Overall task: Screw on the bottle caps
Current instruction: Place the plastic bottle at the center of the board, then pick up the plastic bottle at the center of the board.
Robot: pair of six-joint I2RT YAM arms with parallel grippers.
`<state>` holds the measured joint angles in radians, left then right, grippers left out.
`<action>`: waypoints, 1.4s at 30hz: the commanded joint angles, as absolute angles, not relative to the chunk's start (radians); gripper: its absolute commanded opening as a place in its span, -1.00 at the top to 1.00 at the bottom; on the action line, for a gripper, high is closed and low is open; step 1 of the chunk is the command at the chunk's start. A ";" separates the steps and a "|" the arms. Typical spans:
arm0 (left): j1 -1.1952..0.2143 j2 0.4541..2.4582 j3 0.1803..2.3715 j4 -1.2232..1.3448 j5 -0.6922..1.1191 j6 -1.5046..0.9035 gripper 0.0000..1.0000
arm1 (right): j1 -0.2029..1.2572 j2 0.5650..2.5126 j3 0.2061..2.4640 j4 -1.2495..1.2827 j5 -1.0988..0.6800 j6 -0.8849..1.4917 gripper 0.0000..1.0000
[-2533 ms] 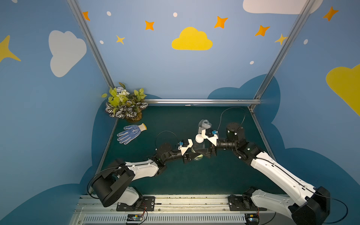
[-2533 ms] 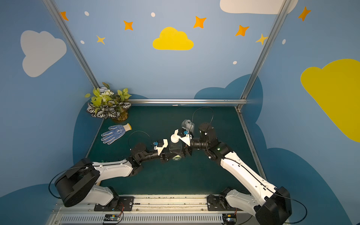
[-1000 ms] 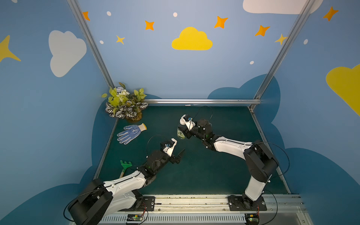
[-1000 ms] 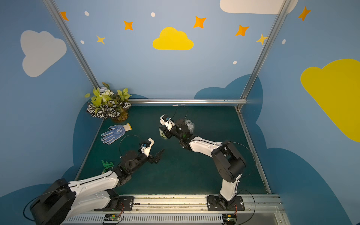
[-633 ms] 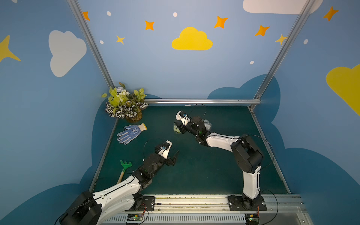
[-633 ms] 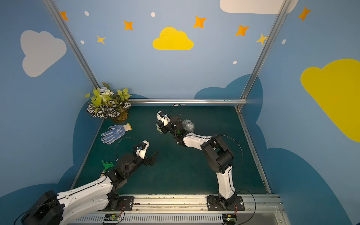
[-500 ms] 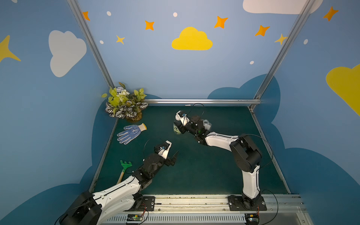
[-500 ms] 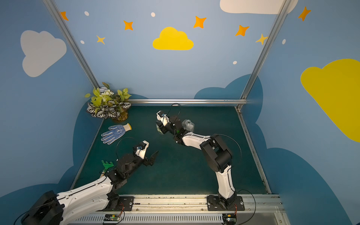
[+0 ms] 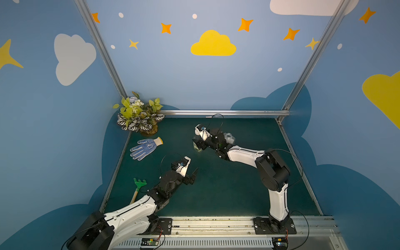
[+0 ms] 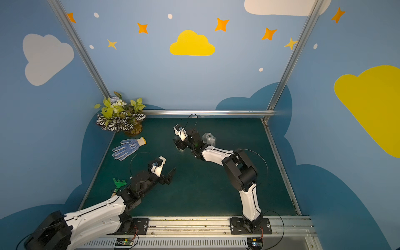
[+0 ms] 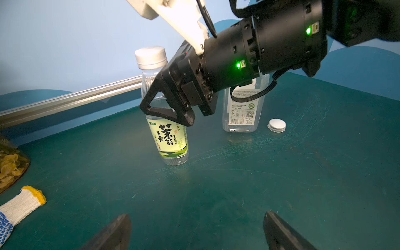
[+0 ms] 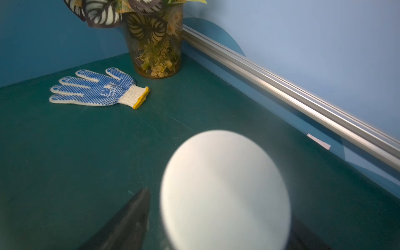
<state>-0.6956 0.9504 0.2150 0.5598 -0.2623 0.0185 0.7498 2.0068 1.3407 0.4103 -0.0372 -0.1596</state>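
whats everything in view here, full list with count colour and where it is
slim round clear plastic bottle with yellow-green label: 1, clear, upright mid-table toward the back, capped
squat square-shouldered clear plastic bottle with white label: 1, clear, upright beside the slim one, neck open
white round plastic screw caps: 2, white, one on the slim bottle, one loose on the mat by the squat bottle
knit work glove: 1, white with blue dots and yellow cuff, flat, back left
leafy plant in a clear vase: 1, green and striped, back left corner
small rake: 1, green head, wooden handle, left edge
table mat: 1, dark green
left pincer: 1, black, open, empty
right pincer: 1, black, open, astride the slim bottle
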 commanded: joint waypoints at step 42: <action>-0.687 1.106 0.272 0.669 -0.097 0.010 -1.00 | 0.376 1.727 1.221 -0.200 -0.304 -0.524 -0.60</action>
